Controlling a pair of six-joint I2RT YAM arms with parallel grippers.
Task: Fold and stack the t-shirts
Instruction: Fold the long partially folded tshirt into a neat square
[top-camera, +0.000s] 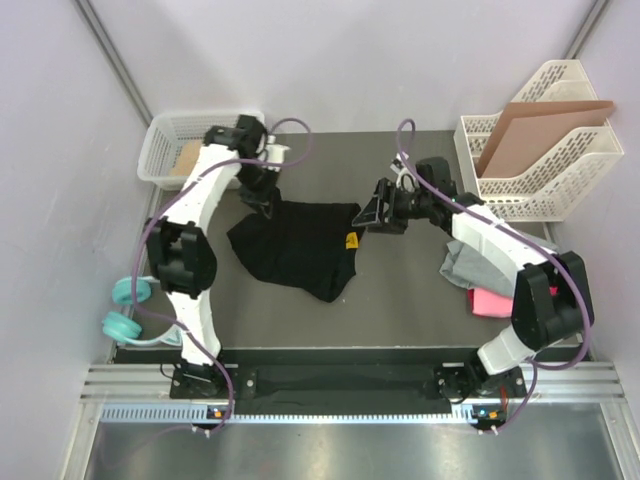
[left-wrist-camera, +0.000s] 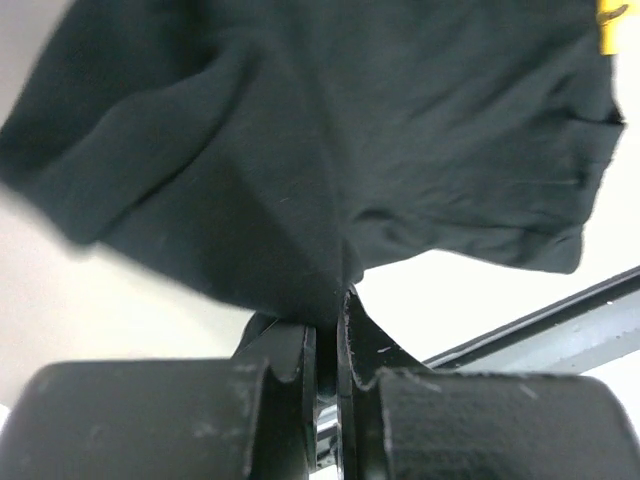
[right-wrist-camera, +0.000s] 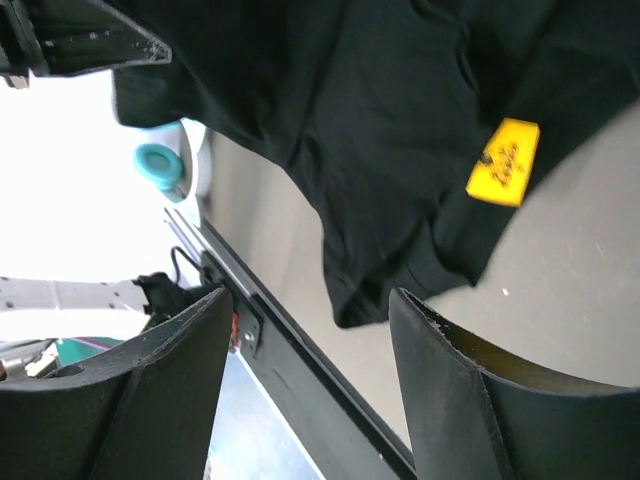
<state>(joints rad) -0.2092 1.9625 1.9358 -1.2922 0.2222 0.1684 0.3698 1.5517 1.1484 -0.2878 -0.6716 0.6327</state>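
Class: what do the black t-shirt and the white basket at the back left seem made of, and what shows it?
The black t-shirt looks like soft matte cloth, probably cotton: it drapes and creases. The white basket looks like moulded plastic: rigid lattice walls.

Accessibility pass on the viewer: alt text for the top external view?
From above, a crumpled black t-shirt lies in the middle of the table, with the left gripper shut on its far left corner and the right gripper open at its right edge. A grey shirt and a pink shirt lie bunched at the right side.
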